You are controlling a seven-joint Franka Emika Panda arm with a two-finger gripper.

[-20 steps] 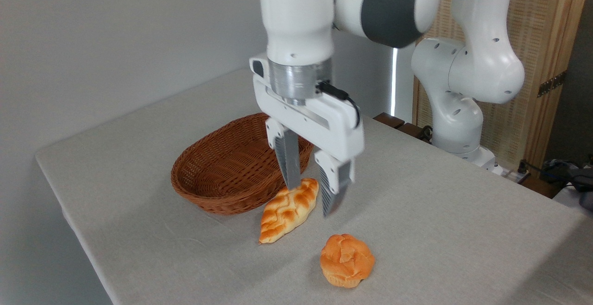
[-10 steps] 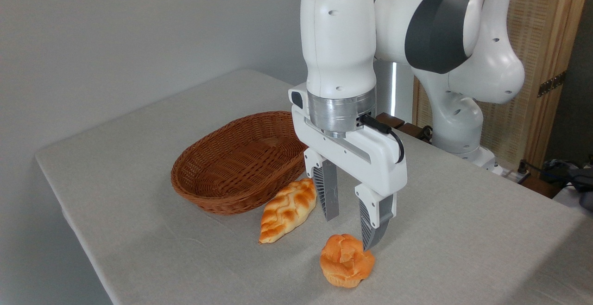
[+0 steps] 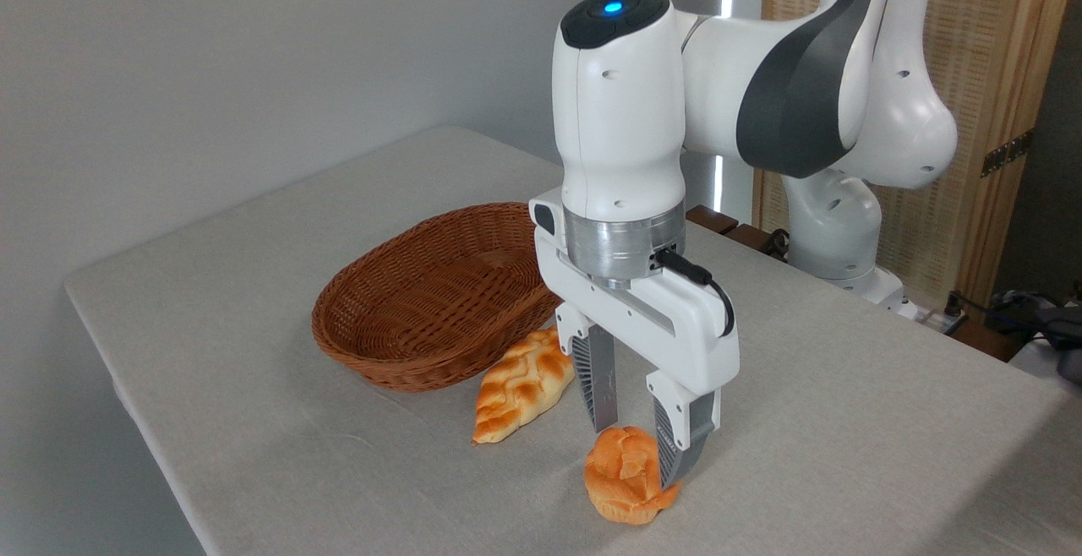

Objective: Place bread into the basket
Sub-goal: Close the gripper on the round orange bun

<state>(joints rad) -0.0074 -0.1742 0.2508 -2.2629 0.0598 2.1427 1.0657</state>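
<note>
The bread [image 3: 621,476], a small round orange-brown bun with a lumpy top, lies on the table. My gripper [image 3: 638,455] has come down over it and is open. One finger stands behind the bun's left side, and the other finger [image 3: 676,442] stands in front of its right side, hiding part of it. The bun keeps its round shape and rests on the cloth. The basket [image 3: 406,311], an oval brown wicker one, sits empty to the left and further back.
A longer golden braided loaf [image 3: 520,383] lies against the basket's front wall, just left of my gripper. The grey-clothed table [image 3: 845,421] runs on in front of the bun, out of the picture. The arm's base [image 3: 837,235] stands at the back right.
My gripper swung right from above the braided loaf, then dropped straight down so its fingers now straddle the bun. The bun, loaf and basket have not moved.
</note>
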